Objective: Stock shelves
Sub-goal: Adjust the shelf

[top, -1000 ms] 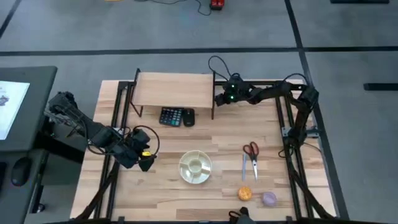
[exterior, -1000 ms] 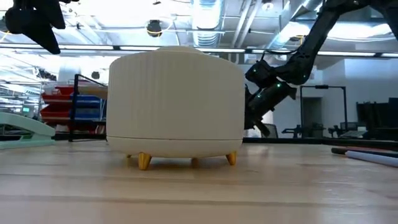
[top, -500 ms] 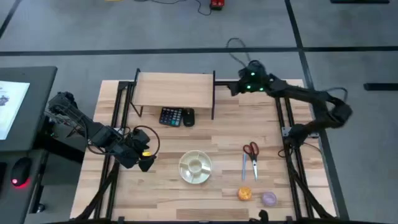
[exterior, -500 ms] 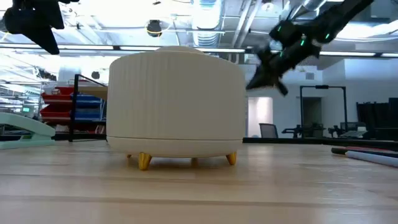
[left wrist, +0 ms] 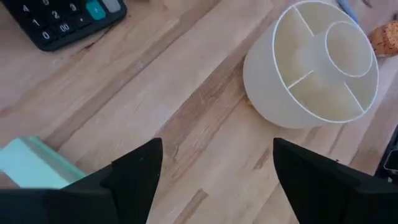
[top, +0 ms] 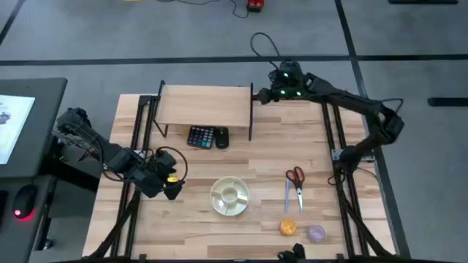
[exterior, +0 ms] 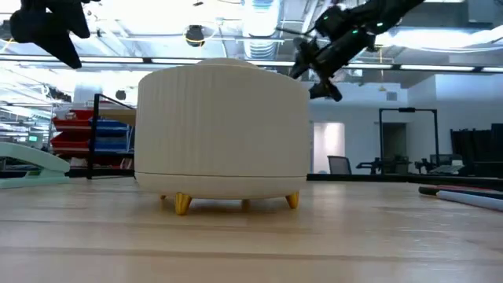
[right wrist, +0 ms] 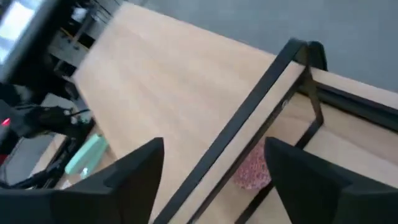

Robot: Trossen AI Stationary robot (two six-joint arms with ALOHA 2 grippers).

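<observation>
The shelves [top: 205, 104] are one low riser with a light-wood top on black legs, standing at the table's far side. My right gripper [top: 263, 95] hovers open above its right end, looking down along the wood top [right wrist: 168, 81] and the black end rail [right wrist: 249, 124]. A pink speckled thing [right wrist: 252, 171] lies on the table below that rail. A black calculator [top: 208, 136] lies at the shelf's front edge. My left gripper [top: 170, 188] waits open low at the table's left, beside a mint-green thing [left wrist: 31, 165].
A white divided bowl [top: 230, 196] stands near the table's middle front and fills the low view. Red-handled scissors [top: 295, 177], a blue pen [top: 287, 197], an orange thing [top: 288, 228] and a purple one [top: 316, 234] lie at the front right.
My right gripper has risen from table height beside the shelf's right leg. It went toward the far edge and now hangs above the shelf's right end. Its arm has swung out toward the table's right.
</observation>
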